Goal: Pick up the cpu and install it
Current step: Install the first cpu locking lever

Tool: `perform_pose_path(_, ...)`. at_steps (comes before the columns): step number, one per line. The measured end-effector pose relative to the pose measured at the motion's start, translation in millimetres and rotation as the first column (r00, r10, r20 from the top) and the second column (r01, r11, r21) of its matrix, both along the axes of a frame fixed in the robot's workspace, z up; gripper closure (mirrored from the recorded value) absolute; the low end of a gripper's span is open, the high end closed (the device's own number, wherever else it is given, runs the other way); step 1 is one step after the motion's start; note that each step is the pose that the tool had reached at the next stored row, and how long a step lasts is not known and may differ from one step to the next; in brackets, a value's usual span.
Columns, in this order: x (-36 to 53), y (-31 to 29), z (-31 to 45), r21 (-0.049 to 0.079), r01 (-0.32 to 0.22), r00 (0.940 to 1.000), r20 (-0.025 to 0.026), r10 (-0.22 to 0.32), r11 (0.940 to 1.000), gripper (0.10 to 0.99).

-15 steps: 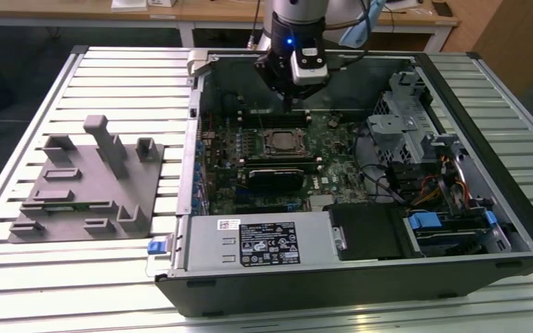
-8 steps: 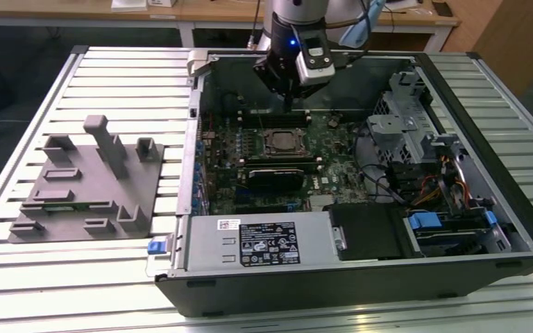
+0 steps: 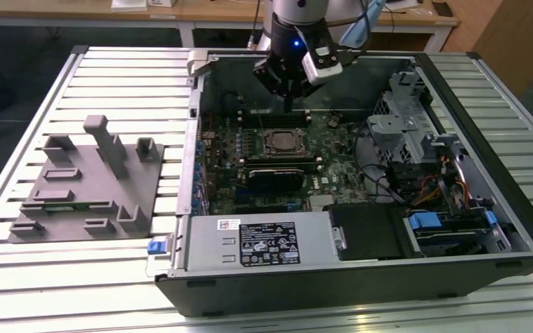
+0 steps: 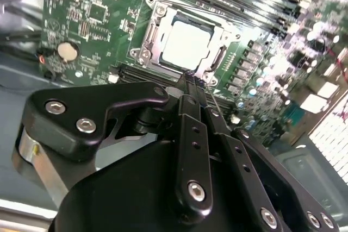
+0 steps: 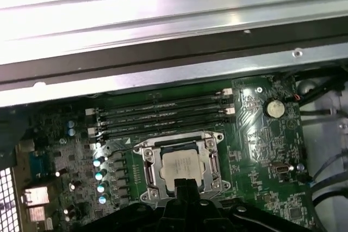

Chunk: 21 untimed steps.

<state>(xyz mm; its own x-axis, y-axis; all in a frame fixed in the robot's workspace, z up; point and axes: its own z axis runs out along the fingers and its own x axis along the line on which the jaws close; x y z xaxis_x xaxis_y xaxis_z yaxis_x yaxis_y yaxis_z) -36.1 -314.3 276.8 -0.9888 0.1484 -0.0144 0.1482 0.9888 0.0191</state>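
- The cpu (image 4: 186, 44) is seen lying flat inside the socket (image 5: 179, 164) on the motherboard (image 3: 280, 156), its pale top showing within the metal frame in both wrist views.
- The tool (image 4: 190, 80) is held just above the socket's edge with its fingers brought together; nothing is gripped between them.
- The computer case (image 3: 488, 125) lies open on the slatted table (image 3: 119, 76); the motherboard, the memory slots (image 5: 163, 115) beside the socket, a drive cage (image 3: 405, 118) and the labelled power supply (image 3: 257, 239) are held in it.
- The grey tray (image 3: 81, 187), well apart from the socket outside the case, carries a green memory module among its own moulded blocks.
- A risk is judged: should the chip be seated slightly askew, the socket's contacts could be bent by downward pressure.
- The frame could be snagged by the fingertips, since they hang so close to it.
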Motion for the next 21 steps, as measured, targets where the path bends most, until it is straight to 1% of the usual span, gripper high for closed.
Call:
perform_pose_path(3,0.0,0.0,-0.3,0.0,-0.055,0.9985,0.0,0.055,0.9985,0.98)
perform_pose_path(6,-0.2,0.0,-0.5,0.0,-0.105,0.9945,0.0001,0.105,0.9945,0.98)
perform_pose_path(9,-5.8,0.0,-0.7,0.0,-0.109,0.994,0.0,0.109,0.994,0.98)
perform_pose_path(12,-14.5,0.0,-0.9,0.0,-0.109,0.9941,0.0001,0.109,0.9941,0.98)
perform_pose_path(15,-25.4,0.0,-1.0,0.0,-0.109,0.9941,0.0002,0.109,0.9941,0.98)
perform_pose_path(21,-36.2,0.0,-2.2,0.0,-0.109,0.9941,0.0001,0.109,0.9941,0.98)
